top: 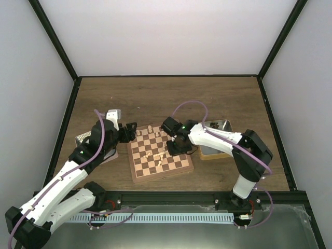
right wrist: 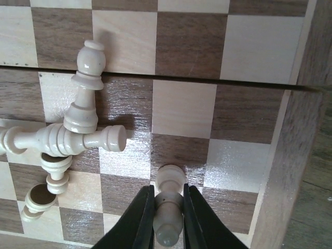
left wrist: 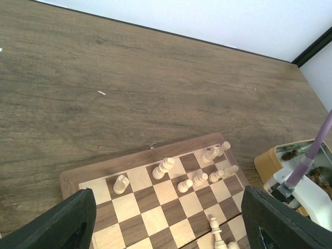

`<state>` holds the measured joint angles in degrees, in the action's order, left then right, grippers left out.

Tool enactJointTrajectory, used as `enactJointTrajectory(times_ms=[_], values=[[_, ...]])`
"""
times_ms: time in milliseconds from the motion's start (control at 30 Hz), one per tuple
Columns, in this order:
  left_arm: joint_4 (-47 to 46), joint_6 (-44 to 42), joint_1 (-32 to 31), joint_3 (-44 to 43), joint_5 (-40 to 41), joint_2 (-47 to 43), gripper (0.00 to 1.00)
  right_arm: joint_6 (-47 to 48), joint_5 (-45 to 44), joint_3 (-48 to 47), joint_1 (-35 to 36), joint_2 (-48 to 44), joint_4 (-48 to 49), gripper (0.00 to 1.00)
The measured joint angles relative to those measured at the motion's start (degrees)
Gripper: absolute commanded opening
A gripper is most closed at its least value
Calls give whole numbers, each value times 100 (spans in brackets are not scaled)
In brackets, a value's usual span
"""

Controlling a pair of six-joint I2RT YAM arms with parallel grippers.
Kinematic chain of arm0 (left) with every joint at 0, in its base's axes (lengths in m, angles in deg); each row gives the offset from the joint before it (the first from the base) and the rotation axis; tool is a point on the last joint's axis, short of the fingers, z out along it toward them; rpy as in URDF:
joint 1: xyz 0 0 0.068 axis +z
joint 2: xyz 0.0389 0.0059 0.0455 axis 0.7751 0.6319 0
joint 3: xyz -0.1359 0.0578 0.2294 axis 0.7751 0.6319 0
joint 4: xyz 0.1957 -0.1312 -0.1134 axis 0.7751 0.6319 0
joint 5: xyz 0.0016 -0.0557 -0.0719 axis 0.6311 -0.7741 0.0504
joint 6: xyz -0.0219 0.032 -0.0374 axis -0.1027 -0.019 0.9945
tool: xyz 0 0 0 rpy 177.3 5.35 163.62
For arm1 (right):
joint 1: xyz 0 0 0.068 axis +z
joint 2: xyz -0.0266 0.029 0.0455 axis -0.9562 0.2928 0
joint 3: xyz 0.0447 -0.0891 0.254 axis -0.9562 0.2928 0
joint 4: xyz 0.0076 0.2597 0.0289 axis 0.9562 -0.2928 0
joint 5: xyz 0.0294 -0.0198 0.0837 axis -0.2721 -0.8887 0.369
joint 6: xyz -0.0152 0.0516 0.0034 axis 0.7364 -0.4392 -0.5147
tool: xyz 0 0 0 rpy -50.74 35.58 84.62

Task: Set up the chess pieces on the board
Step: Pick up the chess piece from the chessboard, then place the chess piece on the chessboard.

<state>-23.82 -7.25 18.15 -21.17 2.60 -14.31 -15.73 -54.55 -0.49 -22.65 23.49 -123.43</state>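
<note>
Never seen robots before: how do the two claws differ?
The right gripper is shut on a cream chess piece; the left gripper is open and empty. The right gripper hangs low over the chessboard; the left gripper sits higher, at its edge. Both have black fingers.

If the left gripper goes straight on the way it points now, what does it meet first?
Most likely the board, among the cream pieces near its far edge; depth is unclear, so a piece could come first.

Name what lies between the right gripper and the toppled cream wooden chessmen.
Only bare squares of the checked wooden board, in the right wrist view.
</note>
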Motion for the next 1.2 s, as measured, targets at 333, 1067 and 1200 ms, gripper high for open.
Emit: enactJointTrajectory(times_ms=[333, 1067, 1200], values=[[0, 2, 42, 0, 4, -15, 79, 127, -629, -966, -15, 103, -61, 10], [7, 4, 55, 2, 131, -76, 79, 874, -774, -2959, -490, 2181, 354, 12], [7, 4, 55, 2, 131, -76, 79, 914, -758, -3077, -487, 2256, 356, 14]])
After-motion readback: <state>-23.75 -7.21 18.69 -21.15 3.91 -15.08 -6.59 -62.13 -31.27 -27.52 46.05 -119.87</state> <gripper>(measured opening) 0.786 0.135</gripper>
